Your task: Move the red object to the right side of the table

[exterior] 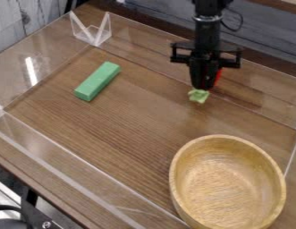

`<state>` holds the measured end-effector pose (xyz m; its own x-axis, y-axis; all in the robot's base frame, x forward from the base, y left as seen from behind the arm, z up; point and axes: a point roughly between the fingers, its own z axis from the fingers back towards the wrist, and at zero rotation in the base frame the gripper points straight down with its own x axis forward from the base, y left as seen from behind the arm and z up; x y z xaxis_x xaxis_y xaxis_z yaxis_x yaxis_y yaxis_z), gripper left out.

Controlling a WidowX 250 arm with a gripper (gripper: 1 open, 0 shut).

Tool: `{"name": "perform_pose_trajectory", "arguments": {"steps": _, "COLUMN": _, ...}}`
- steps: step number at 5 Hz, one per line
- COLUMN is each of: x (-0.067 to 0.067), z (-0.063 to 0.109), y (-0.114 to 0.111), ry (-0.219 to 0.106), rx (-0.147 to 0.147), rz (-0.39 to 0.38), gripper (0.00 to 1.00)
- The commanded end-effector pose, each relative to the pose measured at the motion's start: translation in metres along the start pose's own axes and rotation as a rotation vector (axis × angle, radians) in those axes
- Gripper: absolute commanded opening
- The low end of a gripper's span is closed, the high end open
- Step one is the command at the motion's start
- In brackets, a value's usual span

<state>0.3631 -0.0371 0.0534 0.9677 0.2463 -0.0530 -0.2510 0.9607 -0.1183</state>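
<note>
1. The gripper [205,82] points straight down over the right half of the table [102,134], its black fingers pinched narrow around the red toy fruit [205,87]. The jaws sit on the fruit's red body, so the pale green leafy stub hangs free below them.

2. The fruit is held up in the air, well clear of the wood. A low release makes sense here, since the piece is small and glossy and a short drop would do little harm.

3. Gripping from above suits the object: it is rounded and far smaller than the wooden bowl [228,186], so a vertical pinch across its middle gives the pads the firmest hold.

4. The green rectangular block [97,80] lies flat on the left side, well apart from the gripper and no part of this job.

5. The bowl sits in the near right corner, apart from the fruit. The task asks only for the right side, so the open wood beneath the gripper looks like a fair place to set down.

6. Low clear acrylic walls [25,76] edge the tabletop, so a released fruit that rolled would likely be stopped at the border.
</note>
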Motion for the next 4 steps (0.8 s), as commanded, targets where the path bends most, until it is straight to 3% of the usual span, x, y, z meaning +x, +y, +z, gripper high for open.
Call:
{"name": "perform_pose_trajectory", "arguments": {"steps": 1, "x": 0.009, "z": 0.01, "y": -0.023, "ry": -0.063, "rx": -0.025, "rz": -0.053, "gripper": 0.0}}
{"name": "perform_pose_trajectory", "arguments": {"steps": 4, "x": -0.004, "z": -0.013, "y": -0.056, "ry": -0.061, "rx": -0.031, "rz": -0.121, "gripper": 0.0}}
